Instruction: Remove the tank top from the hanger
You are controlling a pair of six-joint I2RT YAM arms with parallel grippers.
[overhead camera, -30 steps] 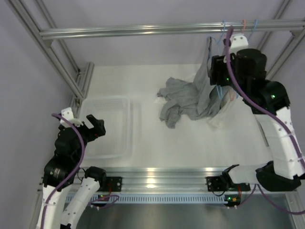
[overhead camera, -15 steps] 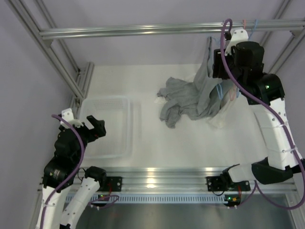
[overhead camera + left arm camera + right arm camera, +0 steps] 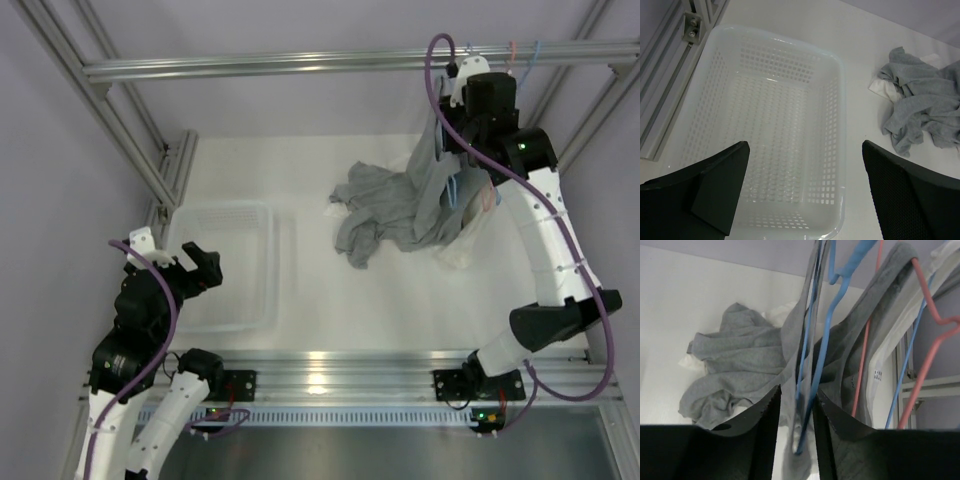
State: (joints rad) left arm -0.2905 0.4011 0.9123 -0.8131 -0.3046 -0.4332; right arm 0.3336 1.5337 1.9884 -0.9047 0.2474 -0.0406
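Tabletop (image 3: 320,300) carries a white basket (image 3: 272,270) at 8 o'clock in the overhead view and a loose pile of grey garments (image 3: 375,215) just right of centre. The overhead rail (image 3: 280,64) spans the far edge. The grey tank top (image 3: 432,180) hangs from it at 1 o'clock on a blue hanger (image 3: 832,310), with a pink hanger (image 3: 927,305) just beside it at 3 o'clock in the right wrist view. The garment's long axis runs 12 to 6 o'clock, its lower end draping onto the pile. The right claw (image 3: 796,390) is at the hanger, jaws narrowly parted around the blue wire and a grey strap, with no clamping visible. The left claw (image 3: 805,145) hangs wide open above the basket, well apart from the garment. Judgement: the right arm is the nearer, and the coming move turns on drawing the strap clear of the wire.
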